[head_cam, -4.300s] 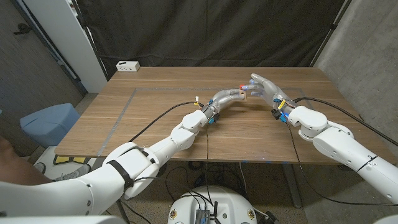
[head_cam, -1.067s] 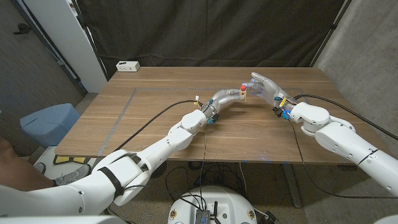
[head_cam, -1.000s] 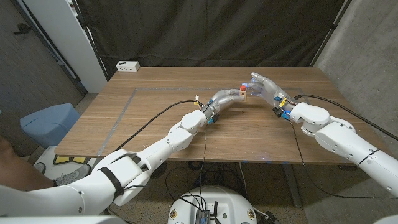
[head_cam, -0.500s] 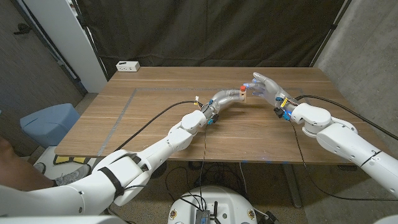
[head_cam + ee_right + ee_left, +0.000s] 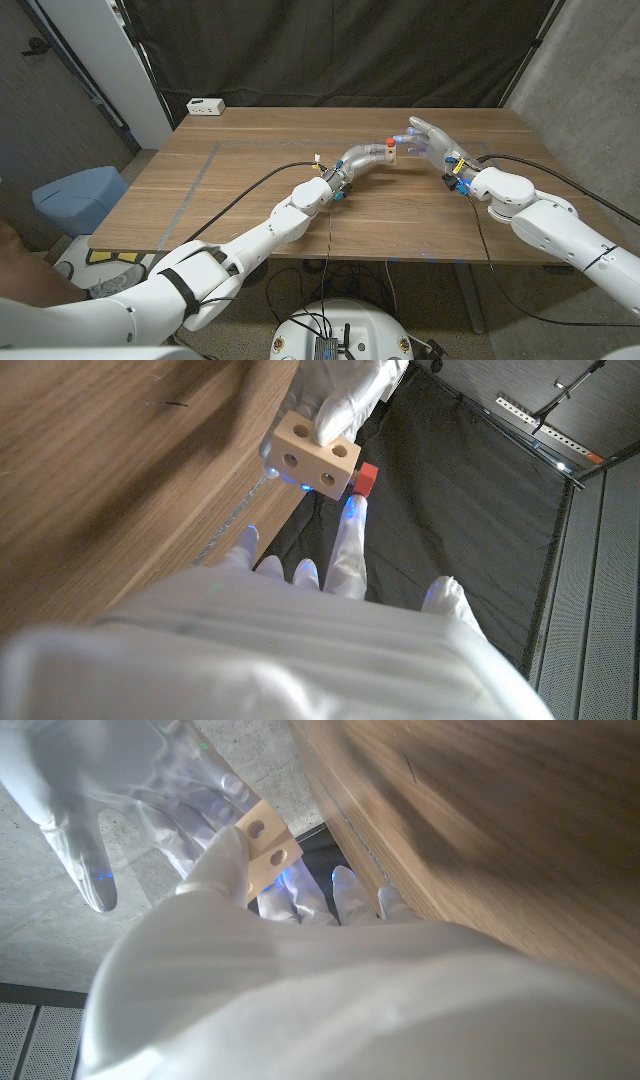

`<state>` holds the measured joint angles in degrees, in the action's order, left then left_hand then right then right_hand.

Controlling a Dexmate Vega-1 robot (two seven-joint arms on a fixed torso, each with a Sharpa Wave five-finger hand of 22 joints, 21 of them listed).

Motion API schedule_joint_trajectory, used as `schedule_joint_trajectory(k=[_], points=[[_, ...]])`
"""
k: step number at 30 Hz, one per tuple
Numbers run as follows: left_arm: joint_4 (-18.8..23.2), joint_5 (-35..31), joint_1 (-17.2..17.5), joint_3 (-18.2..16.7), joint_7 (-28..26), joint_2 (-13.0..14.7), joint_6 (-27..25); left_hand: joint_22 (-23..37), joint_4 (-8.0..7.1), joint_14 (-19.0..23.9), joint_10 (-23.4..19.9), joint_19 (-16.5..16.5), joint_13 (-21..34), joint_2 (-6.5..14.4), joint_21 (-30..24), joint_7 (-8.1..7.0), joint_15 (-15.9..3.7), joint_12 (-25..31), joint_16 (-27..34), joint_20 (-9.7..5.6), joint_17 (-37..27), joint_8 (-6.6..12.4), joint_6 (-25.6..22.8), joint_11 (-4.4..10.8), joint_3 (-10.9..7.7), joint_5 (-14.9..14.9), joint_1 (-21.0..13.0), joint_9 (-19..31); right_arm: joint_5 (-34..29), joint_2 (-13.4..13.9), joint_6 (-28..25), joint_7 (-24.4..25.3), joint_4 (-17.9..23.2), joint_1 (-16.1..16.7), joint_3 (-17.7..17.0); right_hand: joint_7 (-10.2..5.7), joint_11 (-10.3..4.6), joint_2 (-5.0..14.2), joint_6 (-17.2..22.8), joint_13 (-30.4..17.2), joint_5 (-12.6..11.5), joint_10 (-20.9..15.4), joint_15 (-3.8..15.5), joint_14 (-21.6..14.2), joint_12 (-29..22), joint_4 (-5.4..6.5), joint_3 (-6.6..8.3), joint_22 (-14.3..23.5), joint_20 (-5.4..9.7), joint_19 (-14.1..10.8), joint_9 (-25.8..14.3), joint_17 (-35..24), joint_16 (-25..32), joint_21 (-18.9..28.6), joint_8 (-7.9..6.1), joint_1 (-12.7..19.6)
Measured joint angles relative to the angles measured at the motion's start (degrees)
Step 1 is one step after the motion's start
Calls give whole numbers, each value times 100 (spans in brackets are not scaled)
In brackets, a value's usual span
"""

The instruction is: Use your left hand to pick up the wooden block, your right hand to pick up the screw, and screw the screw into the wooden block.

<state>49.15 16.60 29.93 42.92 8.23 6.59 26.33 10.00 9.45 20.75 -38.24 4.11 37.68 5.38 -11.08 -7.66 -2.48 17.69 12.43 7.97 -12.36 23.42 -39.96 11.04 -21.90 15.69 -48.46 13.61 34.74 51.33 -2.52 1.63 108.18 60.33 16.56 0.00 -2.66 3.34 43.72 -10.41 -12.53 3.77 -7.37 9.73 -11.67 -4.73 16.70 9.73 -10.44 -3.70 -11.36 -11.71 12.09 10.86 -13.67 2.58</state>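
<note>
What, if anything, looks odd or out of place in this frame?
Nothing stands out. The left hand holds the wooden block above the table, the red-headed screw sits at the block, and the right hand is beside them.

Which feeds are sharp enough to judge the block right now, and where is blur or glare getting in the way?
Head view: evenly lit and sharp, but the wooden block is tiny. Left wrist view: the left hand is overexposed and soft, the table smeared. Right wrist view: the block's holes are crisp, the right hand blurred.
</note>
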Motion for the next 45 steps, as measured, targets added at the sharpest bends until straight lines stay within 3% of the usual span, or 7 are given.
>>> schedule_joint_trajectory(k=[19,35,45], points=[[70,-6,37,8,-27,14,-30,0,0,0,0,0,-1,1,0,0,0,0,0,0,0,-20,0,0,0,-6,-3,-13,34,30,48,29,84,136,-82,61,-21,38,389,0,0,-288,0,0,-24,0,0,0,0,-124,-7,-1,21,45,-99,39],[129,-15,62,10,-56,39,-87,0,0,0,0,0,0,1,0,0,0,0,0,0,0,-20,0,0,0,2,-31,23,140,-16,242,-238,-45,115,-76,70,-10,61,397,0,0,-337,54,11,-24,-17,17,0,0,-123,-10,-1,21,45,-99,61],[118,-15,62,10,-60,39,-100,0,0,0,0,0,0,2,0,0,0,0,0,0,0,-19,0,0,0,1,-29,23,164,-12,265,-156,-47,154,-94,38,25,92,428,-1,0,-434,53,11,-24,-17,17,0,20,-184,-9,27,21,45,-98,92]])
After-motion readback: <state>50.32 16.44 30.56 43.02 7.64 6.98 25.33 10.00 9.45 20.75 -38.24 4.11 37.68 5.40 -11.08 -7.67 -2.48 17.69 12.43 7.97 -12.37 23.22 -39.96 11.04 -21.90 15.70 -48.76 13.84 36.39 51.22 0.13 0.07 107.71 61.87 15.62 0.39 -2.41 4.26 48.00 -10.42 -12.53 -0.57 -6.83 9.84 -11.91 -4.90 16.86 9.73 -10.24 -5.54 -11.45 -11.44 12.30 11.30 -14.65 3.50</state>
